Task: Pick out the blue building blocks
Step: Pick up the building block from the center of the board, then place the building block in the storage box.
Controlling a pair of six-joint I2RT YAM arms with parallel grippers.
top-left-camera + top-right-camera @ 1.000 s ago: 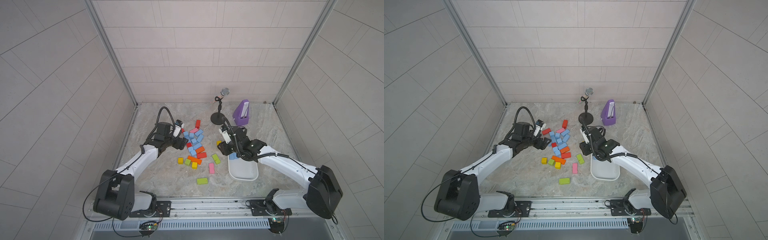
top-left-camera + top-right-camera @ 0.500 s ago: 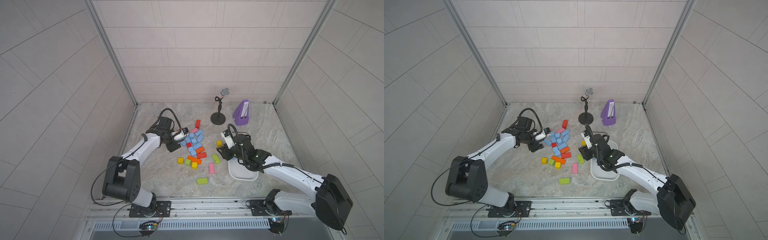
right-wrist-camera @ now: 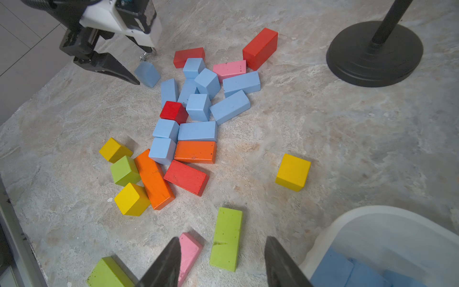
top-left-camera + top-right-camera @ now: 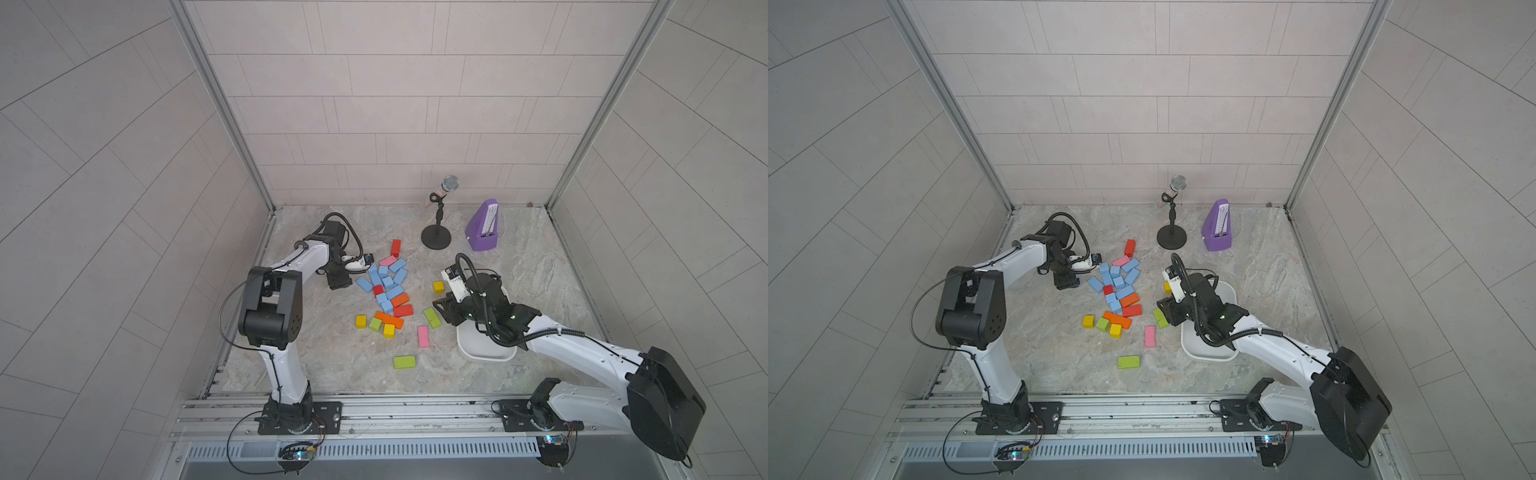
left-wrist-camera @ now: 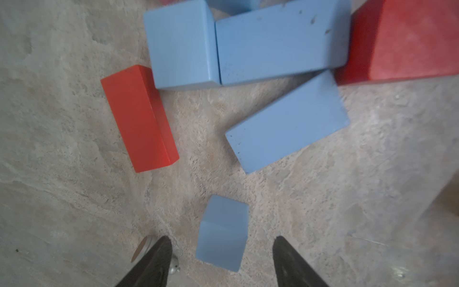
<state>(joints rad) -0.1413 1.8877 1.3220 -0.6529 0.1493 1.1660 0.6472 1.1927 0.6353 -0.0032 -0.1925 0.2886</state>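
The blue building blocks (image 4: pixel 386 282) (image 4: pixel 1119 282) lie in a loose heap mid-floor among red, orange and pink ones. One small blue cube (image 5: pixel 223 233) (image 3: pixel 147 73) sits apart at the heap's left edge. My left gripper (image 5: pixel 221 238) (image 4: pixel 337 286) is open and straddles that cube, with a gap on each side. More blue blocks (image 3: pixel 347 273) lie in the white bin (image 4: pixel 484 353) (image 3: pixel 372 211). My right gripper (image 3: pixel 222 239) (image 4: pixel 442 309) is open and holds nothing. It hovers by the bin's left rim, over a green brick (image 3: pixel 227 238) and a pink brick (image 3: pixel 190 253).
A microphone on a round black stand (image 4: pixel 436 237) and a purple metronome (image 4: pixel 484 228) stand at the back. Yellow, green and orange blocks (image 4: pixel 382 322) lie in front of the heap. A lone yellow cube (image 4: pixel 438 286) and a green brick (image 4: pixel 404 361) lie apart. Tiled walls close in three sides.
My left arm has folded up and its gripper has come down over the small blue cube, jaws narrowing. My right gripper has shifted forward from over the bin to its left rim.
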